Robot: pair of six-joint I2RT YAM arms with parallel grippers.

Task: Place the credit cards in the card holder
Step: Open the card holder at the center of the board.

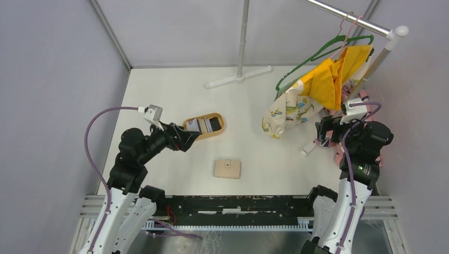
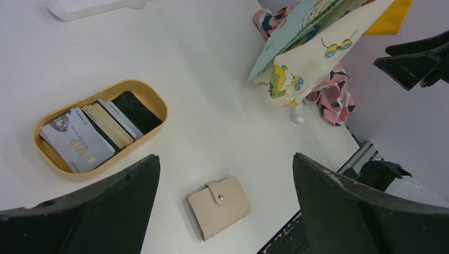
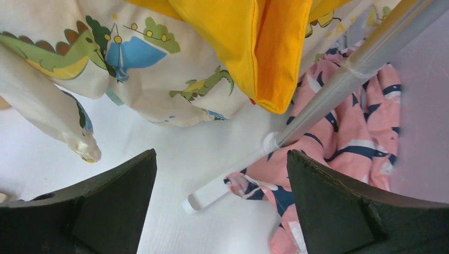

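L gripper (image 1: 192, 142) & R gripper (image 3: 222, 156) wide open, empty; L beside tray (image 2: 129, 83) w/ credit cards (image 2: 84, 140), closed card holder (image 2: 219, 206) near tray

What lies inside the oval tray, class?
Inside the tray: credit cards overlapping in a row, grey, beige-striped, black. Overlaps hide most card faces and the floor.

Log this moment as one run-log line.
credit cards: in tray | card holder: shut | left gripper: open, empty | right gripper: open, empty
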